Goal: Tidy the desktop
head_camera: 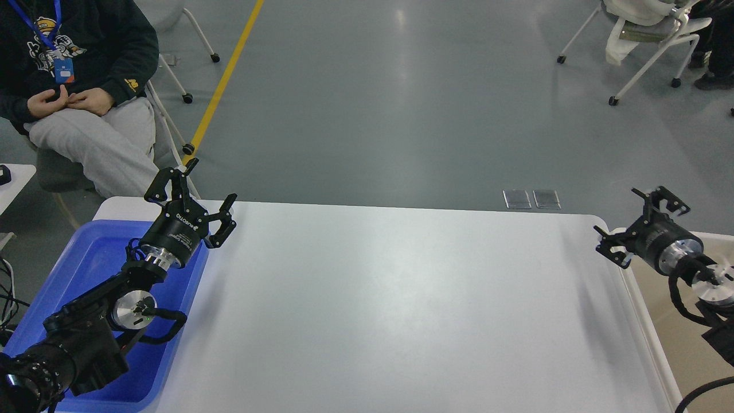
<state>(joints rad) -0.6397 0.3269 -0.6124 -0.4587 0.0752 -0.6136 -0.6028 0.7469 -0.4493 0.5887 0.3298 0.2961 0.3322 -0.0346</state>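
The desktop point(390, 304) is a large white tabletop with rounded corners, and I see nothing lying on it. My left gripper point(211, 182) is open and empty, held above the table's far left corner by the blue tray point(86, 264). My right gripper point(635, 213) is open and empty, raised over the table's right edge next to the beige bin point(676, 321).
The blue tray lies under my left arm at the table's left end. The beige bin stands off the right end. A seated person point(74, 97) is close behind the far left corner. Wheeled chairs point(654, 34) stand far back right.
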